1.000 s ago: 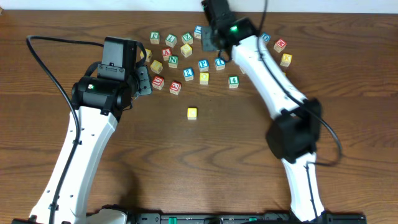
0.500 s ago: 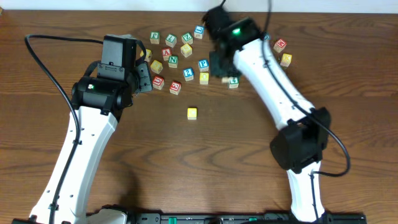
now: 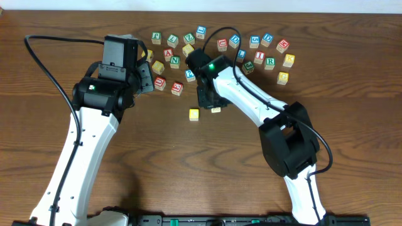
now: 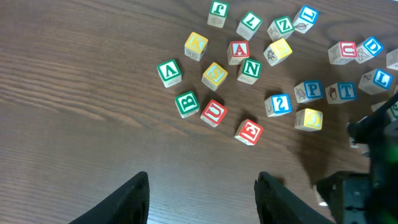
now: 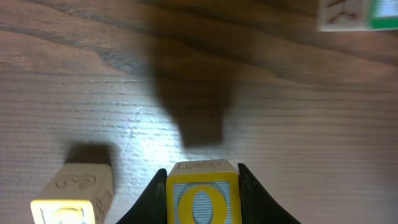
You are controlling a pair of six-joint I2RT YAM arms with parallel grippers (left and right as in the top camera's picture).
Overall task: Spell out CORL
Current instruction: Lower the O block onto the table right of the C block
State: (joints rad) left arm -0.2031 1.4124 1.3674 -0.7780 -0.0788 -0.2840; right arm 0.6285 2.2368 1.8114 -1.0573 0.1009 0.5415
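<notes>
Holding: the O cube [image 5: 202, 204], its face printed with a yellow O, is pinched between the two fingers of my right gripper [image 5: 203, 190].
Landmark: the lone yellow cube [image 3: 194, 114] sits by itself on the table [image 3: 157, 163], below the scatter of letters.
Key relation: my O cube is just right of the lone yellow cube. They are side by side with a narrow gap and do not touch. I judge a straight set-down would fit. I cannot tell if it has landed yet.
Nearer arm: my right is beside the landmark. My left gripper [image 4: 202, 193] is up and left of it, with its fingers spread and nothing between them.
Readable letters: above the landmark are a green R cube [image 4: 217, 8], a blue L cube [image 4: 380, 79] and other letter cubes [image 4: 238, 50] reading A, N, V, B, U and E. The landmark's own letter is unreadable.
</notes>
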